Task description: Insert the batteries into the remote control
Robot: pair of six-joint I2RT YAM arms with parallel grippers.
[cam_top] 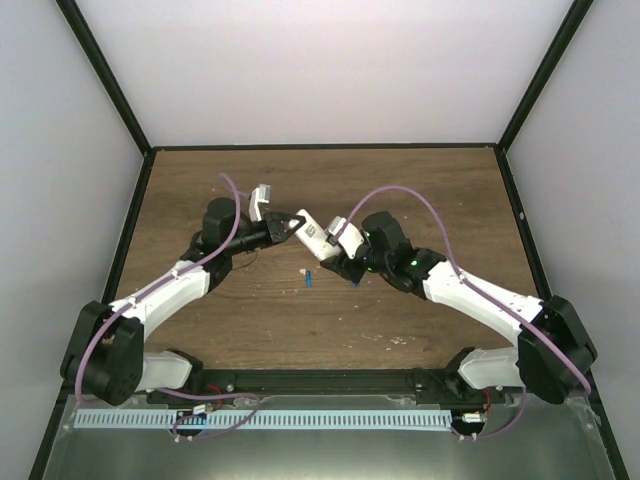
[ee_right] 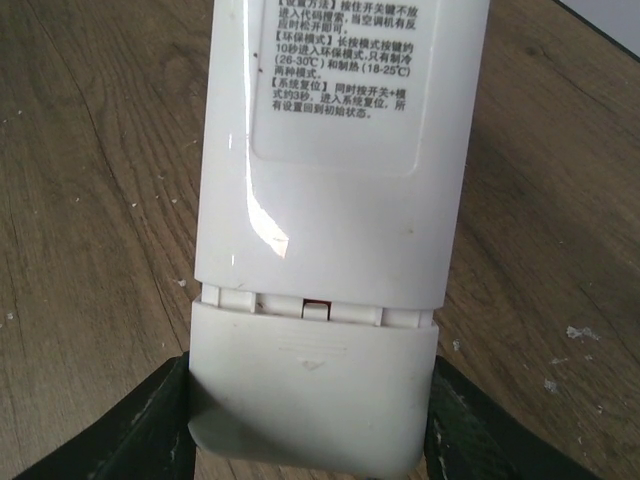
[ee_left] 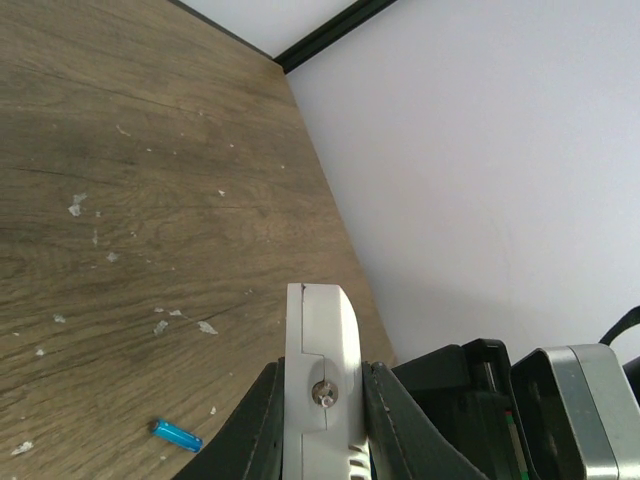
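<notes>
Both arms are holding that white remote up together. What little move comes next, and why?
Probably the right tool, clamped on the remote control at its battery cover, should slide that cover off while the left tool holds the other end. The seam is only slightly parted, and a blue battery lies on the table.

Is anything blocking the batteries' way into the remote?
Yes. The cover covers the compartment on the remote, slid open only a crack. A battery lies on the table; left gripper and right gripper both grip the remote.
</notes>
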